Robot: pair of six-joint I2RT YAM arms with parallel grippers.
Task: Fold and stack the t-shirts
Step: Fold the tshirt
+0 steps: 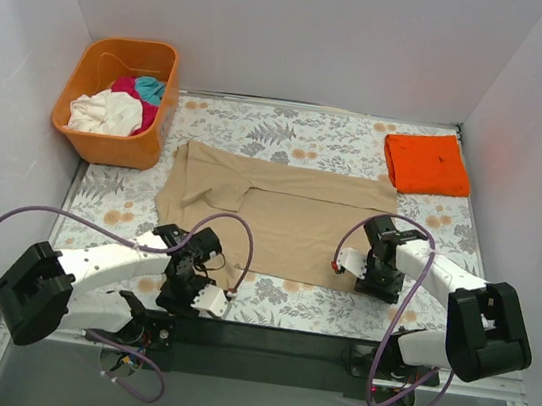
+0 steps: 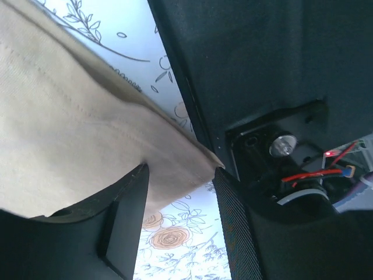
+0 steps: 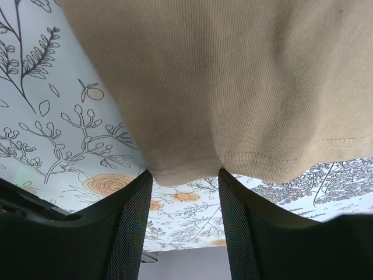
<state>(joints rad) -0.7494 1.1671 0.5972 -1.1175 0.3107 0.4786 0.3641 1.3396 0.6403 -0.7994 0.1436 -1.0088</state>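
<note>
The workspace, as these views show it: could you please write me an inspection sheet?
Surface: floral table cover, flat.
Job's things: tan t-shirt lying mid-table; orange t-shirt folded, far right; white, magenta and teal shirts in the basket, far left.
Clutter: nothing seen.
Claws: left claw and right claw open, each astride the tan hem.
Cables: purple cables loop off both arms.
Surroundings: white walls.

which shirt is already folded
The bright orange cloth t-shirt, squared up at the far right; the large tan cloth t-shirt lies spread out, others bunched in the orange plastic basket.
</note>
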